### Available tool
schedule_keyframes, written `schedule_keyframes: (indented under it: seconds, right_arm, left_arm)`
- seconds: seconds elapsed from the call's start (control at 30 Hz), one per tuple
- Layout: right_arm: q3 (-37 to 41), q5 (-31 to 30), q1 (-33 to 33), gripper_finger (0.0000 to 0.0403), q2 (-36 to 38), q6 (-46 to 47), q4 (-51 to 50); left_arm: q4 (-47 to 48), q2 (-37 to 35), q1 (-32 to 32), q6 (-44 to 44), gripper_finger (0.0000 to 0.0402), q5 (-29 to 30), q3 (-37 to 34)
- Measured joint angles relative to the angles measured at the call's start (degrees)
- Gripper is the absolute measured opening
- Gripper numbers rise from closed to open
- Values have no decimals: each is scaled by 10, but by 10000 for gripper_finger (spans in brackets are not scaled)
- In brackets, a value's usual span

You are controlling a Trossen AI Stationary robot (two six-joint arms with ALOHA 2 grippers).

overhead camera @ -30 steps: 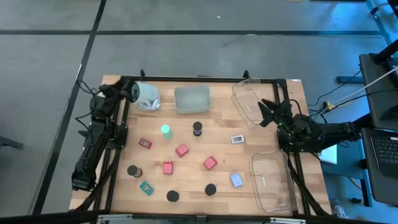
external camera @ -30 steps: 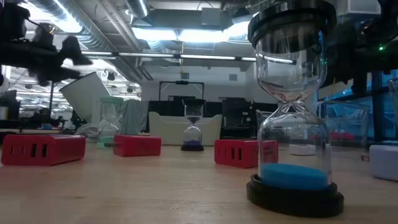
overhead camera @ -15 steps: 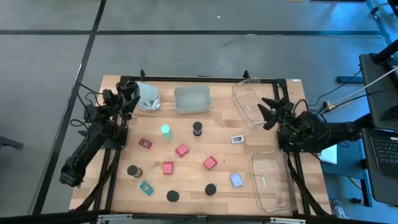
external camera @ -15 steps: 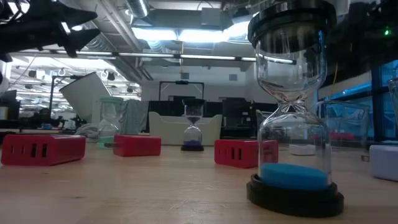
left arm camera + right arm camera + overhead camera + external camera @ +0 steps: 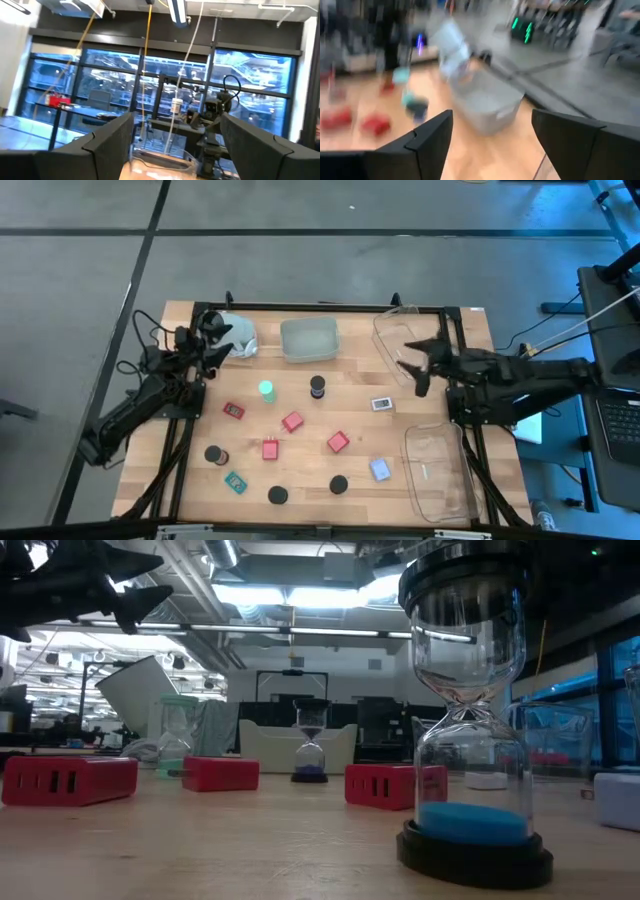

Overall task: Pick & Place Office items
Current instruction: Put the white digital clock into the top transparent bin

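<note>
The left gripper (image 5: 210, 338), fingers apart, hovers beside the white cup (image 5: 237, 335) at the table's (image 5: 350, 470) ten o'clock. Hourglasses, like the green one (image 5: 266, 390), and red blocks (image 5: 292, 422) lie scattered centrally. The right gripper (image 5: 413, 367), fingers spread, hangs over the clear tray (image 5: 398, 340) at two o'clock.

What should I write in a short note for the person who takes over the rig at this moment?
Left end effector: open, empty, raised at the table's far left corner near the white cup.
Right end effector: open, empty, above the clear tray at the far right.
Items: all loose on the wood. Hourglasses: green, dark, and black-capped ones from mid-table to the near side. Red blocks lie mid-table, pale rectangles to the right, a teal one near left.
Done: nothing looks placed; both clear trays and the grey tray appear to hold no items.
Left: pick and place every item.
</note>
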State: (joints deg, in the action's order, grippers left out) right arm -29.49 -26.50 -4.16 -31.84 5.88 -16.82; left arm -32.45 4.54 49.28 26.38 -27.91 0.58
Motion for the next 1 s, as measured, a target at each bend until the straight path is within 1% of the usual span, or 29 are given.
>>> schedule_keyframes:
  seconds: [0.1,0.2,0.27,0.33,0.43,0.53,0.73,0.9,1.0]
  right_arm:
    - [-49,49,0,268,-79,-27,-48]
    - [-81,114,0,264,-149,-62,-91]
    - [-98,162,0,262,-190,-68,-112]
    - [-112,196,0,260,-227,-66,-123]
    - [-126,217,3,259,-274,-65,-141]
    - [-130,239,19,259,-315,-50,-148]
    - [-130,330,61,259,-397,-20,-160]
    - [-130,335,72,259,-454,-53,-158]
    - [-130,336,79,261,-483,-59,-154]
  left_arm:
    - [-1,3,-17,-12,296,16,0]
    - [-2,4,-33,-28,296,34,0]
    - [-5,4,-41,-31,296,39,0]
    - [-7,4,-48,-32,296,41,0]
    - [-8,4,-57,-32,296,47,0]
    - [-8,4,-65,-32,296,58,0]
    - [-8,4,-79,-32,296,60,0]
    - [-8,4,-88,-32,296,60,0]
    - [-8,4,-91,-32,296,61,0]
